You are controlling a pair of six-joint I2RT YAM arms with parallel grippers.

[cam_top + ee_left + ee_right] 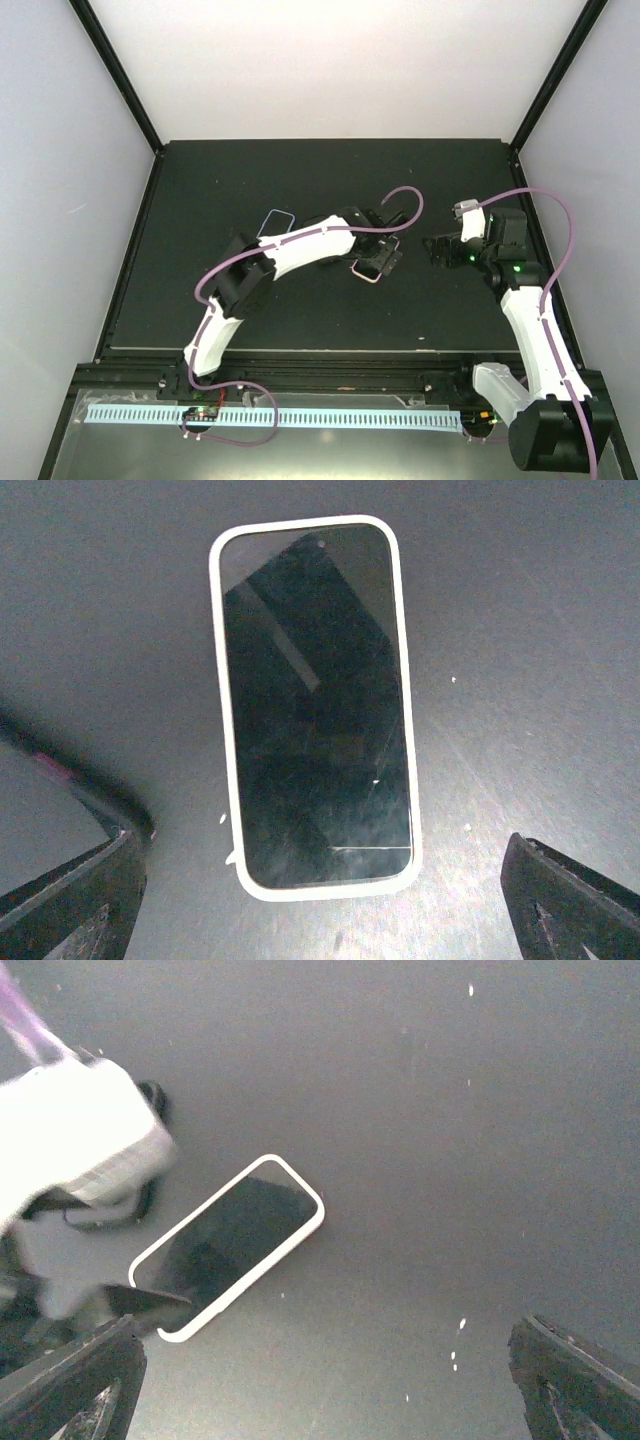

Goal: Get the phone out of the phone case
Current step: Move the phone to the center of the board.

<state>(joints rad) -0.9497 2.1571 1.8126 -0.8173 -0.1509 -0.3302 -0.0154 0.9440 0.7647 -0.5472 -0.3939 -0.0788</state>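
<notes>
The phone [367,270] is a black-screened slab lying flat at the table's middle. Its thin rim reads pinkish from above and white in the left wrist view [315,700] and the right wrist view [228,1245]. The phone case [277,221] is a pale blue rounded outline lying flat, apart from the phone, behind my left arm. My left gripper [388,256] is open and empty above the phone's end, its fingers [70,895] wide on either side. My right gripper [437,247] is open and empty, to the right of the phone.
The black mat [200,200] ends at a raised frame edge [300,352] near the arm bases. White walls stand around the back and sides. My left arm's white wrist [80,1140] fills the left of the right wrist view.
</notes>
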